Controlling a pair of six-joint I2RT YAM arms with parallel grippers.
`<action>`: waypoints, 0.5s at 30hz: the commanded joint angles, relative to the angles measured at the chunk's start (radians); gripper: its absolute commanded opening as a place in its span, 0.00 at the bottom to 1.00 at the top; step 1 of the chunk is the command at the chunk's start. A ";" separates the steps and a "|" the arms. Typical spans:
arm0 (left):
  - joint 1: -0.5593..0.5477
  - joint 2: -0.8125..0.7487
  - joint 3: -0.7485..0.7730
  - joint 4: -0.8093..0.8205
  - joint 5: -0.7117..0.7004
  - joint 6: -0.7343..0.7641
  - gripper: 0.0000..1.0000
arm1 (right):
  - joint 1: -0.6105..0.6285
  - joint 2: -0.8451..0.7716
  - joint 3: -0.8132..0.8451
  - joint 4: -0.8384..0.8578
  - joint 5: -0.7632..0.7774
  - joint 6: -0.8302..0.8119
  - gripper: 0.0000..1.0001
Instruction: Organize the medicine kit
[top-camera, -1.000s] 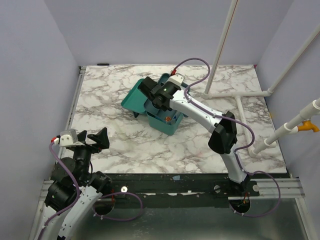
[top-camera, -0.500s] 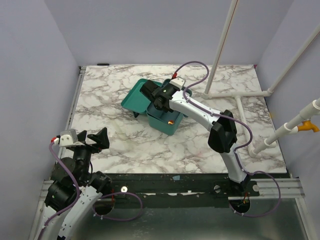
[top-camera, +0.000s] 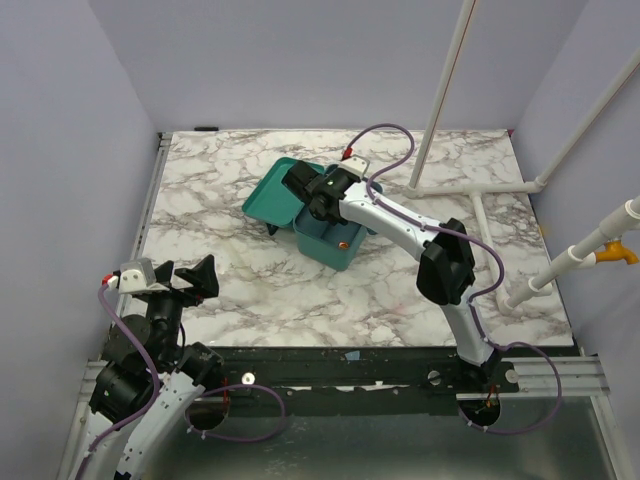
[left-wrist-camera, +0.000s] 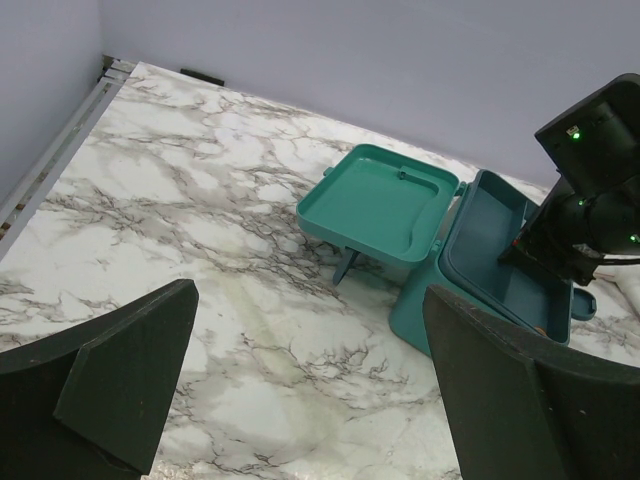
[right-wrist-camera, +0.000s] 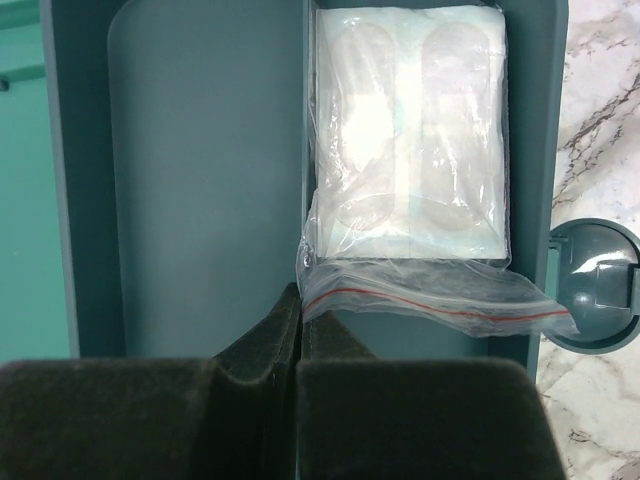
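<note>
The medicine kit (top-camera: 335, 245) stands open at the middle back of the marble table, its lid (top-camera: 272, 192) laid flat to the left. My right gripper (top-camera: 320, 208) reaches down into it. In the right wrist view the fingers (right-wrist-camera: 300, 300) are shut on the corner of a clear zip bag (right-wrist-camera: 405, 150) holding white pads, which lies in the right compartment of the kit's interior (right-wrist-camera: 200, 180). The kit's latch (right-wrist-camera: 598, 285) shows at the right. My left gripper (top-camera: 188, 278) hovers open near the table's front left, far from the kit (left-wrist-camera: 500, 260); nothing is between its fingers (left-wrist-camera: 130, 380).
White pipes (top-camera: 490, 195) lie along the table's right side, and a slanted white pole (top-camera: 445, 90) rises behind the kit. Purple walls close in the left, back and right. Bare marble (left-wrist-camera: 250, 330) lies between my left gripper and the kit.
My right gripper has sunk lower into the open kit and shifted slightly toward the front, still shut on the bag. The left arm has not moved.
</note>
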 joint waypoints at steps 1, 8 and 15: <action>0.005 -0.025 -0.007 0.004 -0.021 -0.001 0.98 | -0.006 0.001 -0.029 0.029 -0.023 -0.030 0.01; 0.005 -0.021 -0.008 0.005 -0.022 -0.001 0.99 | -0.007 0.020 -0.049 0.036 -0.040 -0.049 0.00; 0.005 -0.013 -0.009 0.008 -0.011 0.003 0.98 | -0.006 0.024 -0.080 0.054 -0.059 -0.064 0.01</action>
